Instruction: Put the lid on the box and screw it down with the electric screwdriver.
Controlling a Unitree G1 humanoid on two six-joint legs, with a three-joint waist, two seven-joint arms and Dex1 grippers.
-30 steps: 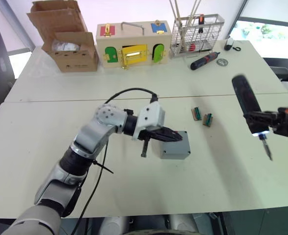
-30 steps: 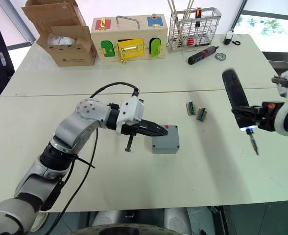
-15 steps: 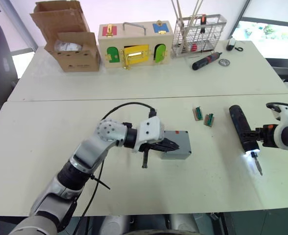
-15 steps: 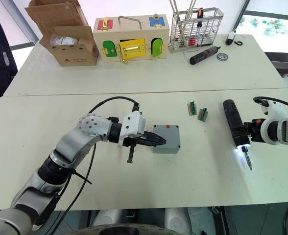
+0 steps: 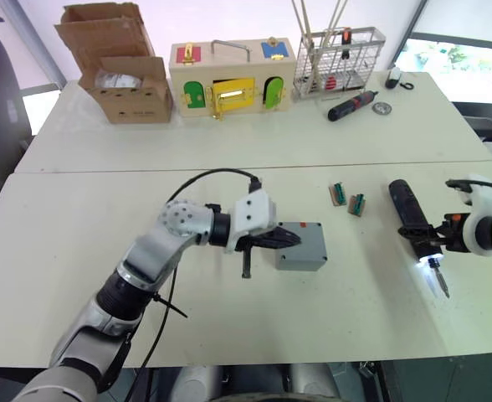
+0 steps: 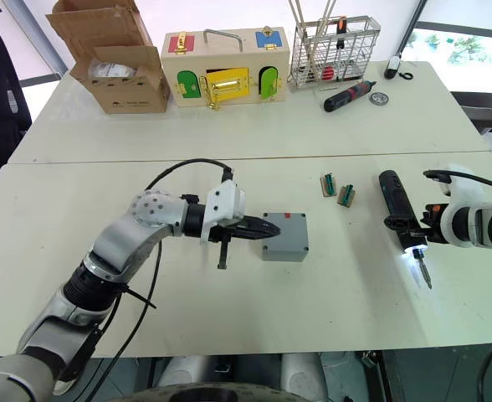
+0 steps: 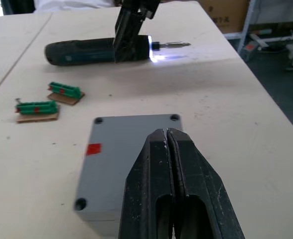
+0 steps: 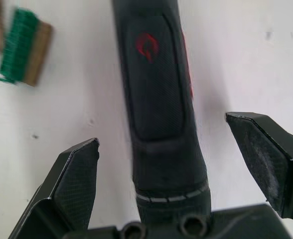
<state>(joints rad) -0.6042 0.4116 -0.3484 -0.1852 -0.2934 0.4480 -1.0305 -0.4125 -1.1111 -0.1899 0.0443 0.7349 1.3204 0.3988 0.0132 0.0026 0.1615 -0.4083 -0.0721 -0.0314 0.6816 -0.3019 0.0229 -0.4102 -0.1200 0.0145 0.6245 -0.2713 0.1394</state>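
The grey box (image 5: 309, 251) stands in the middle of the near table. Its top is a flat grey face with corner screw holes and a small red mark, which looks like the lid (image 7: 116, 149) lying on it. My left gripper (image 7: 165, 132) is shut and empty, its tips resting over the top of the box from the left. To the right, the black electric screwdriver (image 5: 412, 218) lies on the table, its lit tip (image 5: 426, 265) pointing toward the near edge. My right gripper (image 8: 162, 130) is open, one finger on each side of the screwdriver's body without touching it.
Two small green terminal blocks (image 5: 338, 194) (image 5: 356, 203) lie between the box and the screwdriver. On the far table are a smaller black-and-red screwdriver (image 5: 351, 105), a wire rack (image 5: 338, 54), a wooden latch box (image 5: 233, 71) and an open cardboard box (image 5: 120, 75).
My right arm brought the electric screwdriver down from mid-air onto the table, and the gripper now stands open around it. The left gripper stayed on the box.
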